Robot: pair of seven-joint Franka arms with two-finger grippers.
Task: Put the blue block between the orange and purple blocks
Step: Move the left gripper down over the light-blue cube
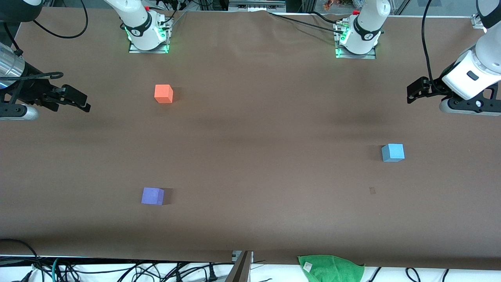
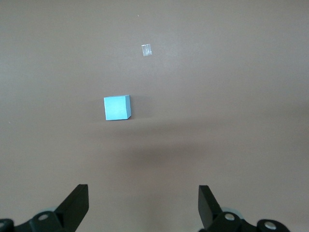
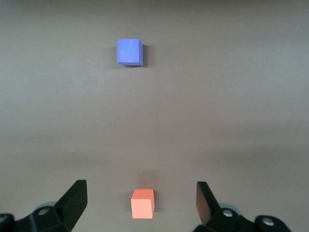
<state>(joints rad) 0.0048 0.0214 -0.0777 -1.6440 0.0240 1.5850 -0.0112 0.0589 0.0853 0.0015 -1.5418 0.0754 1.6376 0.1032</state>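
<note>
The blue block (image 1: 392,152) sits on the brown table toward the left arm's end; it also shows in the left wrist view (image 2: 117,107). The orange block (image 1: 163,94) and the purple block (image 1: 152,196) sit toward the right arm's end, the purple one nearer the front camera, with a wide gap of bare table between them. My left gripper (image 1: 411,93) hangs open and empty over the table's left-arm end, apart from the blue block; its fingers (image 2: 77,200) show in the wrist view. My right gripper (image 1: 84,103) hangs open and empty over the right-arm end. The right wrist view shows the orange block (image 3: 143,203) and the purple block (image 3: 129,51).
A green cloth (image 1: 330,268) lies at the table's edge nearest the front camera. A small pale mark (image 1: 372,190) is on the table near the blue block, also seen in the left wrist view (image 2: 146,50). Cables hang along that edge.
</note>
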